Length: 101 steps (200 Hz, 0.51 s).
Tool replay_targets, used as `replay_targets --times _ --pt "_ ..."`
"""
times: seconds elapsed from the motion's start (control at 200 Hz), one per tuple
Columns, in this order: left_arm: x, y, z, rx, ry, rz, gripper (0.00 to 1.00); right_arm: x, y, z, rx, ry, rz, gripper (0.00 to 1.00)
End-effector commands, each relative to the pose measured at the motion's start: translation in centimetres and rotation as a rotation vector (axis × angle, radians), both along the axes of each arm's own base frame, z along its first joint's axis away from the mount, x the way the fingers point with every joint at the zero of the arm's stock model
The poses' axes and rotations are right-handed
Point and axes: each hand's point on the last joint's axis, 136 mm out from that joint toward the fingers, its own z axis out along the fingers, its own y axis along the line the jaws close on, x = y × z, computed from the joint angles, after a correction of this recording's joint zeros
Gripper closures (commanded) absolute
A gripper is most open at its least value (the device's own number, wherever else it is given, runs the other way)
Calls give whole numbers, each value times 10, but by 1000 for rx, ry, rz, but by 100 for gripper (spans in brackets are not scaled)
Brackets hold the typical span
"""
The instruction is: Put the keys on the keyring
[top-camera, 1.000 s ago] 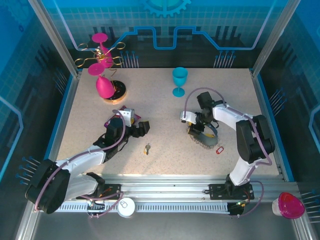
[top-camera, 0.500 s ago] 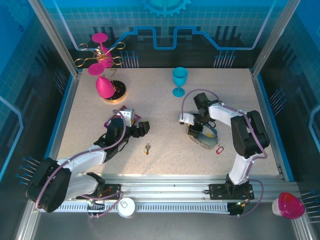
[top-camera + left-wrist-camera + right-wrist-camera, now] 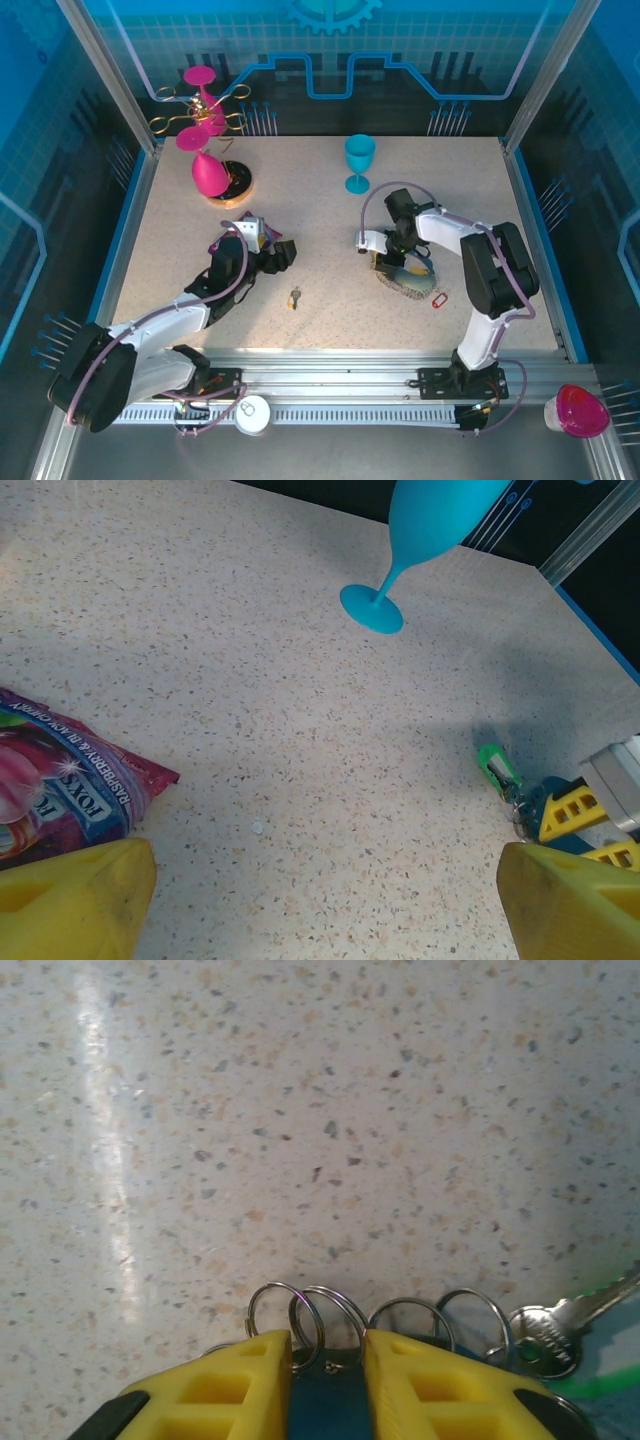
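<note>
One key (image 3: 294, 296) loose on worktop (image 3: 330, 215), left gripper (image 3: 325, 895) wide open, empty, right gripper (image 3: 327, 1360) nearly shut about keyring (image 3: 318, 1312), hold uncertain: likely ring-pickup step, next needing firm pinch, then lift.

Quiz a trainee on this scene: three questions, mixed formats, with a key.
1. True or false: the blue goblet lies on its side.
2. The left end effector has its jaws: A) wide open, B) fully shut, C) shut on the goblet.
3. Fill in: the right end effector straddles small split rings of the ____.
Key: 1 false, it stands upright; 2 A; 3 keyring.
</note>
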Motion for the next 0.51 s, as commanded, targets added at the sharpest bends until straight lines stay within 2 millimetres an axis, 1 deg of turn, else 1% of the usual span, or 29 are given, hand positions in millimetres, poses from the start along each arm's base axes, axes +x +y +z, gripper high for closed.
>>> replay_targets --times 0.0,0.07,0.135,0.19,0.3,0.34,0.395,0.435,0.5 --pt "-6 4 -3 1 2 18 11 -26 -2 8 -1 31 42 72" --pt "-6 5 -3 0 -3 23 11 -36 -4 15 0 27 55 70" --pt "-6 5 -2 2 -7 22 11 -49 -8 19 -2 37 81 69" --pt "-6 4 2 0 -16 14 11 -56 -10 25 2 32 93 68" --pt "-5 -6 12 12 -33 -43 11 -67 -12 35 7 26 100 66" --pt "-5 -10 14 32 -38 -75 11 -65 -13 40 7 5 92 65" --pt "-4 -16 18 61 -41 -120 10 -54 -12 50 21 -47 61 64" --pt "-3 -20 18 80 -36 -144 10 -42 -10 59 49 -88 11 63" --pt "0 -26 19 100 -26 -180 10 -15 -4 76 129 -149 -117 63"
